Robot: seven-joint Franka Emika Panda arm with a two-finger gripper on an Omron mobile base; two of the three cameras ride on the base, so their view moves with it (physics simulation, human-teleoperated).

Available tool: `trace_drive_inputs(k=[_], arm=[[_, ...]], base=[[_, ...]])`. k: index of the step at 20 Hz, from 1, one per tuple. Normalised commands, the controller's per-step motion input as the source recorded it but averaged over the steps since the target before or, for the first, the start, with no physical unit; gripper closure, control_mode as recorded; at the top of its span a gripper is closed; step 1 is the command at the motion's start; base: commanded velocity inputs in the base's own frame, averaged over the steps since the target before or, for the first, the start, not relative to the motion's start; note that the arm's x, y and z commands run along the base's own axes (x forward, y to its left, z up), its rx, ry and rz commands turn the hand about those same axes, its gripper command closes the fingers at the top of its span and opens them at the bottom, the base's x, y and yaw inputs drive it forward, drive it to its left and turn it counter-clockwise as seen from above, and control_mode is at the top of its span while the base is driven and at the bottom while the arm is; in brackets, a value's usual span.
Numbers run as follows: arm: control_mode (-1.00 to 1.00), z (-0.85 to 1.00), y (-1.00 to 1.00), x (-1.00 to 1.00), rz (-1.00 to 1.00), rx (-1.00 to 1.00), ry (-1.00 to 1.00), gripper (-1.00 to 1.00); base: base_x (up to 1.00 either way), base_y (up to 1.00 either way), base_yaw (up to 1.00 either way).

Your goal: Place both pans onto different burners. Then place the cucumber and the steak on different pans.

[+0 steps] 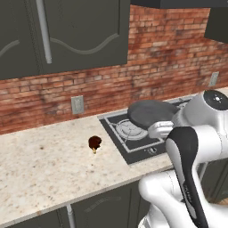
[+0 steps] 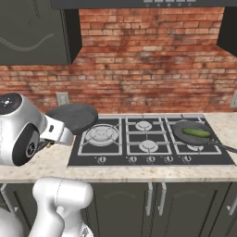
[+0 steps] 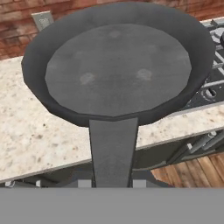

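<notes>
Landmark: the black gas cooktop [image 2: 152, 139] set into the speckled beige stone surface [image 1: 40, 169].

The fingers [image 3: 113, 183] were clenched on the short dark handle of a shallow round dark grey frying pan [image 3: 118, 65]. That held pan [image 2: 74, 116] hung in the air over the cooktop's left edge, partly above the surface beside it, tilted, its handle toward the white arm. In the left base view the same pan [image 1: 149, 112] sat over the large silvery burner ring [image 1: 129, 130] at the cooktop's near-left corner; whether it touched the grate could not be told.

The second dark grey frying pan [image 2: 194, 134] rested on a right-hand burner of the cooktop, handle pointing right. The small bright green cucumber [image 2: 196, 133] lay inside it.

The small dark reddish-brown steak with pale bone end [image 1: 94, 143] lay on the surface just left of the cooktop, apart from it.

A grey wall outlet [image 1: 77, 104] was mounted on the red brick wall [image 2: 148, 65] behind, left of the cooktop. No legible writing or brand marks; the knob markings on the cooktop front were too small to read.
</notes>
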Motion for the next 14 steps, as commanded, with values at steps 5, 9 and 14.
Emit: trace_drive_inputs(k=[5,9,14], arm=[[-1.0,-0.3,0.0,0.52,0.0,0.0,0.0,1.0],[-1.0,-0.3,0.0,0.5,-0.03,0.0,0.0,1.0],[-1.0,-0.33,0.04,0.49,-0.08,0.01,0.0,1.0]], base=[[0.0,0.0,0.0],[0.0,0.0,0.0],[0.0,0.0,0.0]])
